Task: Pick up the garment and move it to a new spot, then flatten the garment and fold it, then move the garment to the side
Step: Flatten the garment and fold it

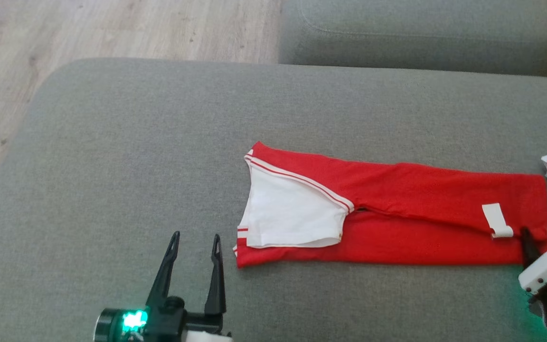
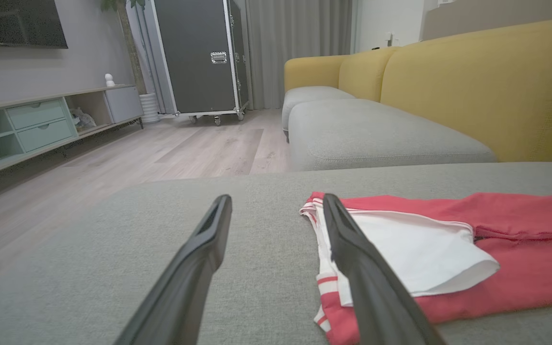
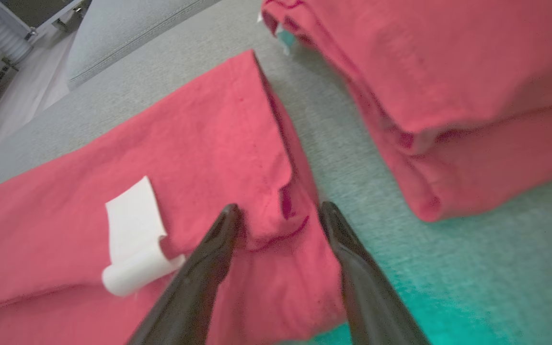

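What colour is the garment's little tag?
The tag is white; it shows best in the right wrist view.

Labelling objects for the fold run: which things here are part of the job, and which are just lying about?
Job: red garment, left gripper, right gripper.
Lying about: second folded red garment, black wheeled case, cabinet.
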{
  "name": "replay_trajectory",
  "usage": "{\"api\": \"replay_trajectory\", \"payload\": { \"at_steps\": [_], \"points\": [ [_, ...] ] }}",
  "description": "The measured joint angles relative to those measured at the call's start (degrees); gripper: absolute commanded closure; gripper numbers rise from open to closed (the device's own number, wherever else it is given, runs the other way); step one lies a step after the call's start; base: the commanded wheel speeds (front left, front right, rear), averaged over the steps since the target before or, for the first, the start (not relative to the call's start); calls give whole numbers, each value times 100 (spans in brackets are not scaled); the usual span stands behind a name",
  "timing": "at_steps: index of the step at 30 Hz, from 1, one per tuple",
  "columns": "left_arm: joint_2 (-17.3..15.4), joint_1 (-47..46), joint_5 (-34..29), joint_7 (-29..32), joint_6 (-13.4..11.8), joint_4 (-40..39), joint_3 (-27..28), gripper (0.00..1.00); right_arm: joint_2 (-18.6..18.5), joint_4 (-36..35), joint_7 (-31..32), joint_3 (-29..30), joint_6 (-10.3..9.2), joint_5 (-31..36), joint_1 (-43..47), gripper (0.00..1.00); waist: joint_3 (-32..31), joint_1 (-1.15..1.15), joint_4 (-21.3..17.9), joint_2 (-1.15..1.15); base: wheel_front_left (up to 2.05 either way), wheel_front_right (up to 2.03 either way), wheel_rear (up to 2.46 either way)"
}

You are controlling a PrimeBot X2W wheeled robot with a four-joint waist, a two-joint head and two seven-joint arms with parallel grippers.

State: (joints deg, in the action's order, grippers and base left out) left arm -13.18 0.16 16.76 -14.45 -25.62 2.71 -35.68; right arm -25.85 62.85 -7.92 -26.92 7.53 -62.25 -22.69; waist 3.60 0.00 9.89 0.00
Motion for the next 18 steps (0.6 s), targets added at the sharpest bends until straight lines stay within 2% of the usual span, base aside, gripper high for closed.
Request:
{"api": "replay_trajectory", "payload": {
  "at_steps": [2, 5, 11, 16, 18],
  "points": [
    [60, 92, -147, 0, 51, 7, 121, 0, 81, -26, 100, 0, 0, -34, -1, 100, -35, 0, 34, 0, 0, 0, 0],
    [99, 222, -316, 0, 151, 31, 288, 0, 91, -105, 186, -12, 0, -80, 25, 100, -68, 0, 22, 0, 0, 0, 0],
    [214, 293, -519, 0, 387, 87, 536, 0, 18, -261, -54, -30, 0, -66, 128, 100, -137, 0, -125, 0, 0, 0, 0],
    [337, 415, -632, 0, 608, 158, 691, 0, -553, -528, -99, -51, 0, 74, 125, 100, -213, 0, -280, 0, 0, 0, 0],
    [370, 453, -659, 0, 694, 194, 776, 0, -646, -777, -99, -73, 0, 102, 121, 100, -235, 0, -326, 0, 0, 0, 0]
  ]
}}
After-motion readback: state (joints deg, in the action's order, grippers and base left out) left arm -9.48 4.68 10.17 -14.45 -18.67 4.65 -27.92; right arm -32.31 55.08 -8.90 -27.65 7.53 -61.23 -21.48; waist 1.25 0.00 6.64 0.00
